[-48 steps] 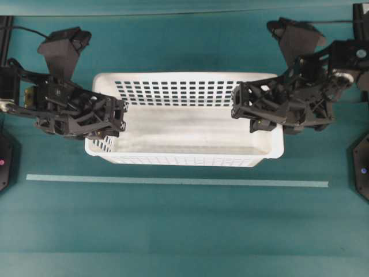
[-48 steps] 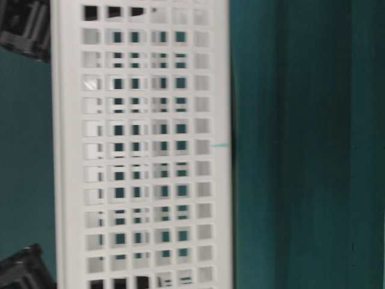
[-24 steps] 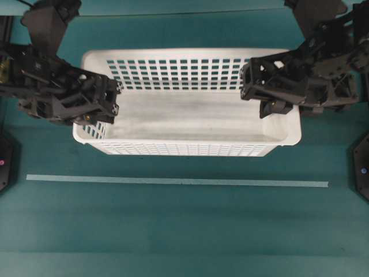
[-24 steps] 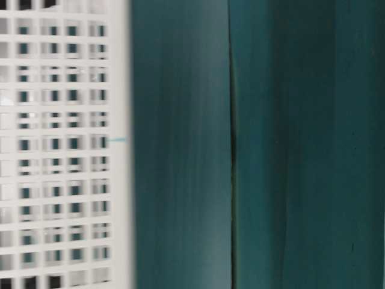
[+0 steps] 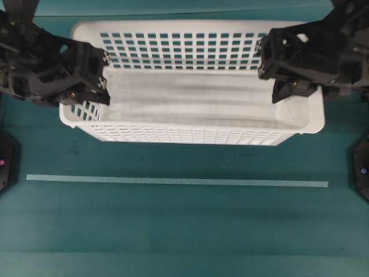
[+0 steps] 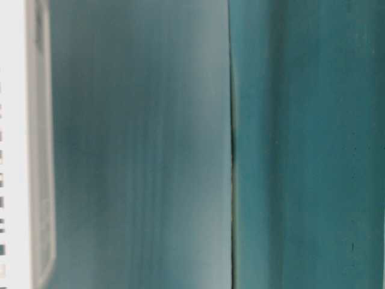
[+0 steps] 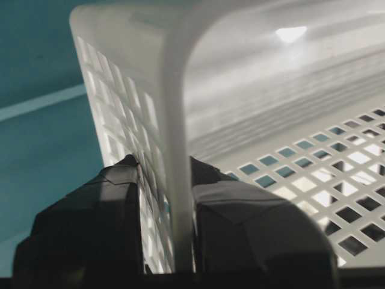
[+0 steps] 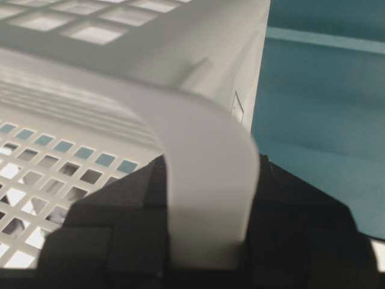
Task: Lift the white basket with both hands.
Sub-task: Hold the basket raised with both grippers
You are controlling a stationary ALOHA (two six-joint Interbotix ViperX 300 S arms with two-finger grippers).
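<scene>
Between the two grippers the white basket (image 5: 190, 109) was held clear of the table, its long axis running side to side; the left gripper (image 5: 95, 86) and right gripper (image 5: 277, 72) were each clamped narrowly on an end wall.

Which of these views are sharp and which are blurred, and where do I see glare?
Overhead view: sharp, evenly lit; the large white perforated plastic basket throws a soft shadow on the teal table. Table-level view: smeared, the basket only a white strip at the left edge. Left wrist view: a bright glare spot on the basket floor, the left claw dark. Right wrist view: the rim close and soft, the right claw in shadow.
</scene>
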